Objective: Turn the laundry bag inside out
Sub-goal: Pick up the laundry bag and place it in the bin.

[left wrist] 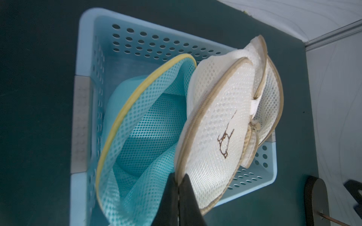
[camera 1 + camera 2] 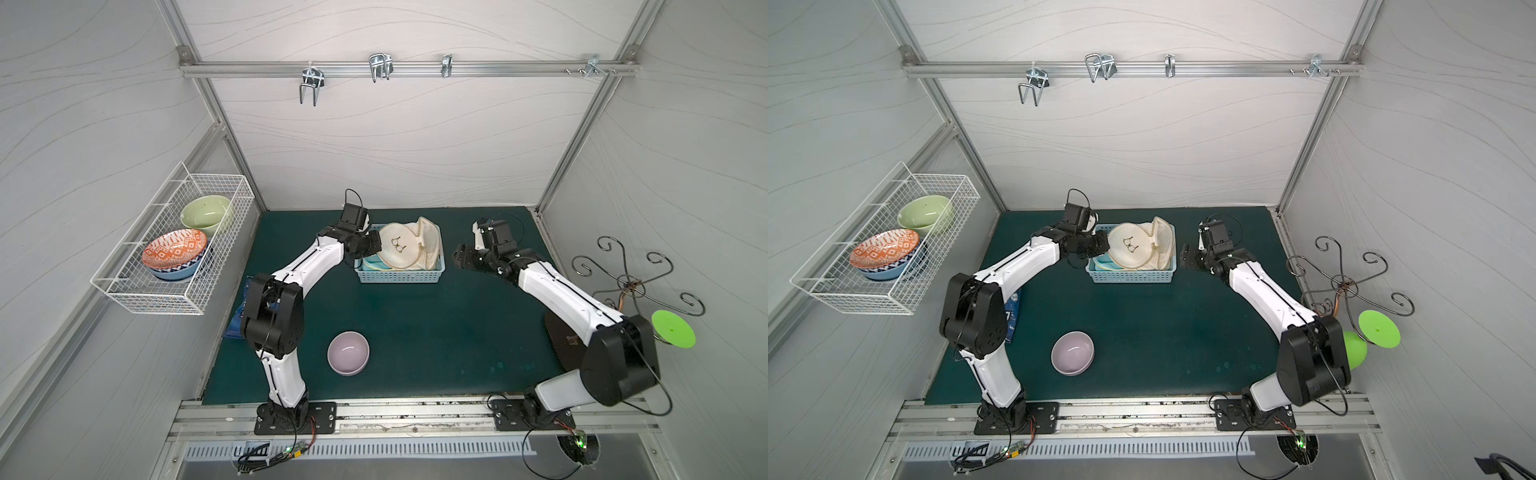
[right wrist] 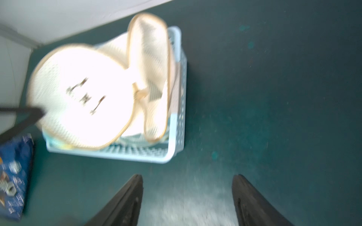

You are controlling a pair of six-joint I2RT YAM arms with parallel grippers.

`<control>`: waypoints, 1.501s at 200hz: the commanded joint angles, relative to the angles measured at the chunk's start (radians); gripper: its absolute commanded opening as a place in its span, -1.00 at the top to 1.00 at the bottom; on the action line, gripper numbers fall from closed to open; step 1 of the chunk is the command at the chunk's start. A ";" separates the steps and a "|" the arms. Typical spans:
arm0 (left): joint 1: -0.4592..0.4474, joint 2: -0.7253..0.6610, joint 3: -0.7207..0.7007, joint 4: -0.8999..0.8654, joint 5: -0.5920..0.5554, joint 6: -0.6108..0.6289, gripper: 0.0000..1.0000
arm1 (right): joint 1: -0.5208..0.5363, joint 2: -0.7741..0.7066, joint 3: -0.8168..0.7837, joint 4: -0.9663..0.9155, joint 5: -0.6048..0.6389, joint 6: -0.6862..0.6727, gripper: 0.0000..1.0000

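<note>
Two mesh bags in the basket (image 1: 85, 49): cream laundry bag (image 1: 213, 121) on top, propped on edge; teal bag (image 1: 148, 121) under it. Its length runs along the basket, between the arms. Clamped on its tan rim: left gripper (image 1: 178, 181). Jaws apart, empty, beside the far end: right gripper (image 3: 187, 176).
</note>
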 commanded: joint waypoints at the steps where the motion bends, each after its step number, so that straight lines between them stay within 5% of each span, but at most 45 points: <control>1: 0.009 -0.056 0.023 -0.009 -0.011 -0.010 1.00 | -0.007 0.116 0.099 0.020 -0.081 -0.026 -0.35; 43: 0.010 -0.072 0.054 -0.029 0.043 0.001 1.00 | -0.002 0.274 0.273 -0.001 -0.084 -0.068 -0.31; 68: 0.005 -0.080 0.163 -0.061 0.153 -0.038 1.00 | -0.004 0.214 0.240 0.057 -0.075 -0.055 -0.49; 110: -0.043 -0.075 0.414 -0.219 0.219 0.004 1.00 | -0.007 0.085 0.188 0.089 -0.097 -0.041 -0.51; 175: -0.044 -0.139 0.517 -0.347 0.304 0.056 1.00 | 0.009 -0.021 0.121 0.081 -0.134 0.002 -0.62; 267: -0.043 -0.391 0.111 -0.264 0.207 0.052 1.00 | 0.073 0.129 0.091 0.070 -0.058 0.306 -0.59; 300: -0.043 -0.449 0.014 -0.234 0.178 0.034 1.00 | 0.076 0.179 0.058 0.162 -0.128 0.385 -0.49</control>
